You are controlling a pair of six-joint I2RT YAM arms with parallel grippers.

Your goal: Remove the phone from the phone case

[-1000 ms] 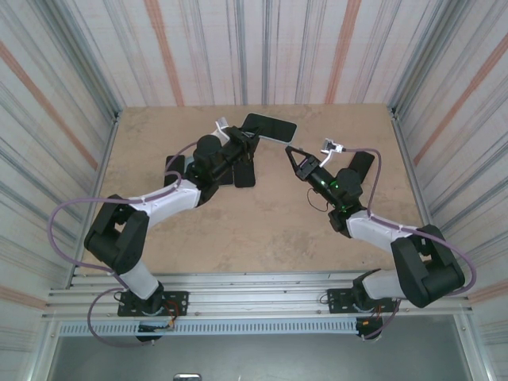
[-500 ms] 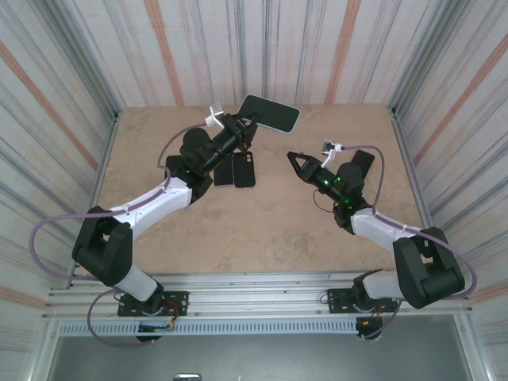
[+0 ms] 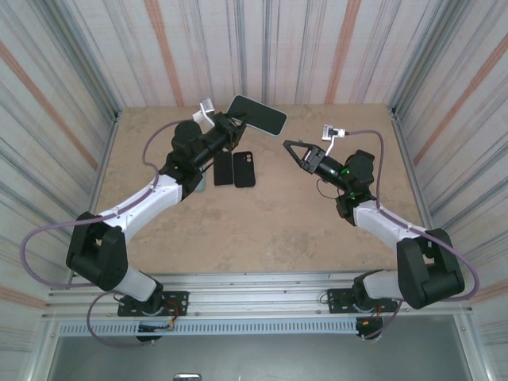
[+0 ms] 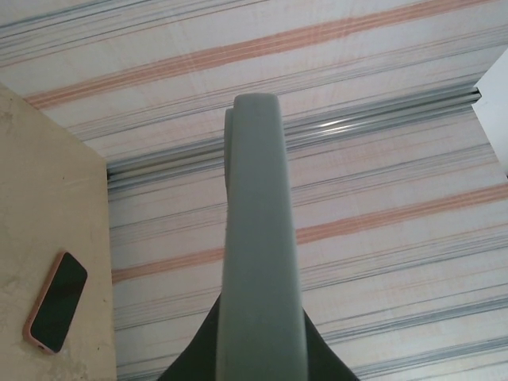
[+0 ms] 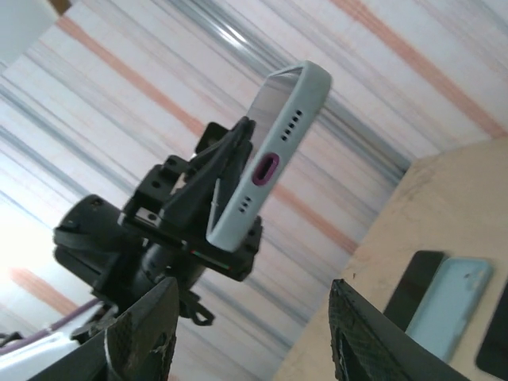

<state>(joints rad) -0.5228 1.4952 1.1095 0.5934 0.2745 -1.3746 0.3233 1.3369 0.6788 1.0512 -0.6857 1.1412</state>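
A phone [image 3: 257, 113] with a dark glass face, seated in a pale grey-green soft case [image 5: 279, 119], is held in the air over the far part of the beige stone-patterned table [image 3: 262, 226]. It is clamped at one end by the left gripper [image 3: 232, 128], whose jaws are pressed tight onto the case. In the left wrist view only the narrow edge of the case is presented, rising straight up from between the fingers. The right gripper [image 3: 294, 154] is seen empty, its jaws parted about halfway, and it is aimed towards the cased phone from the right, with clear air between them. From the right wrist camera the case is seen ahead of and above the two black fingers [image 5: 144, 340], tilted, with its bottom edge and a purple oval port opening [image 5: 267, 170] turned towards the lens. From this angle it cannot be told whether the phone sits fully home in the case. On the table below, two dark flat handsets [image 3: 236, 168] lie side by side, with a light blue case [image 5: 448, 305] beside them, and a pink-rimmed phone [image 4: 57, 302] lies well apart near the wall.
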